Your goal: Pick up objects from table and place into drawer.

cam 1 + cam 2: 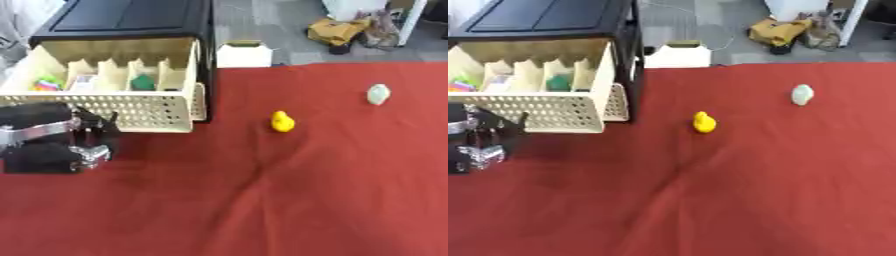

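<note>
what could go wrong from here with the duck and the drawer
The left hand sits just in front of the open drawer; lifting it carelessly might bump the perforated front. The yellow duck and pale round object lie far to the right, a long reach. The duck is small and might slip when grasped.

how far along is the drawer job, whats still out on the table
Partly done: the open drawer already holds a green item and other coloured items. The left hand sits before it; the hand is empty. Left: yellow duck and pale round object.
</note>
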`<state>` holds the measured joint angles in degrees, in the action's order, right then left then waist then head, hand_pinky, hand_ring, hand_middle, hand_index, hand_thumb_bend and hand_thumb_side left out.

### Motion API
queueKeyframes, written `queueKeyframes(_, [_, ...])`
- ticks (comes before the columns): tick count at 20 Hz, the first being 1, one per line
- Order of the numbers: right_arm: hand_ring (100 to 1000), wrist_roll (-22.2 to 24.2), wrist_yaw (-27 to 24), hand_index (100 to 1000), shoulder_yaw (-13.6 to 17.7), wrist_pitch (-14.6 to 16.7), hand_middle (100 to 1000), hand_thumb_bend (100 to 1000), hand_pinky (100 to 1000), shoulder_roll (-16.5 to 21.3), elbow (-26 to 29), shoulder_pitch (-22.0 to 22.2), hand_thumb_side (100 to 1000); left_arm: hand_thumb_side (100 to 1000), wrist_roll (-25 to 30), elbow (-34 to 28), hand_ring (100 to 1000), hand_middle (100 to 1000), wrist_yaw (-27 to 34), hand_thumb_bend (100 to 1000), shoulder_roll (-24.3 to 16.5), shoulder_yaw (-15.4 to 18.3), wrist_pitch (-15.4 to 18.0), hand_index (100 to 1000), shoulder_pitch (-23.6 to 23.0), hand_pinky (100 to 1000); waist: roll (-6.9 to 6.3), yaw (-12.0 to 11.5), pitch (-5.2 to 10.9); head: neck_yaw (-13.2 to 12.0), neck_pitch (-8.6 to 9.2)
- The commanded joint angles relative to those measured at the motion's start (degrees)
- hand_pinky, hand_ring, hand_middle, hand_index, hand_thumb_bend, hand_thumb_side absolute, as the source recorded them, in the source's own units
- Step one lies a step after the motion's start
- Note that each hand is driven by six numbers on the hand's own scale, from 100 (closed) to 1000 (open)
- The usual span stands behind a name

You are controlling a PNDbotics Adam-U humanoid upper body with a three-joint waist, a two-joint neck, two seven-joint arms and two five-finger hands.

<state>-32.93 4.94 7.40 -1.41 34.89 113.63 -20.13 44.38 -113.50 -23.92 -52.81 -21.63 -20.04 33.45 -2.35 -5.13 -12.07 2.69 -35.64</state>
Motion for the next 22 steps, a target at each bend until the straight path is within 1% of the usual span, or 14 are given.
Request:
queueKeyframes(1, [722,-0.17,-0.14,775,0.73,-0.03,569,139,671,0.78,0.96,-0.44,624,1000,0.73,0.74,630,684,-1.34,100,-0.73,0.88,-0.66,901,1.34,546,0.03,0.08,0.62,0.12,0.71])
queueKeyframes(11, [722,-0.42,-0.13,773,0.93,-0.18,567,140,672,0.57,0.96,-0.35,624,1000,0.03,4.68,679,742,-4.15,100,0.83,0.73,0.38,918,2.75,564,-0.01,0.26,0.26,0.13,1.36])
queueKeyframes(22, [722,-0.78,-0.09,772,1.22,-0.35,565,140,672,0.31,0.96,-0.19,625,1000,-1.31,8.24,704,766,-7.02,100,3.1,0.72,1.52,927,4.91,574,-0.06,0.69,-0.36,-0.05,2.42])
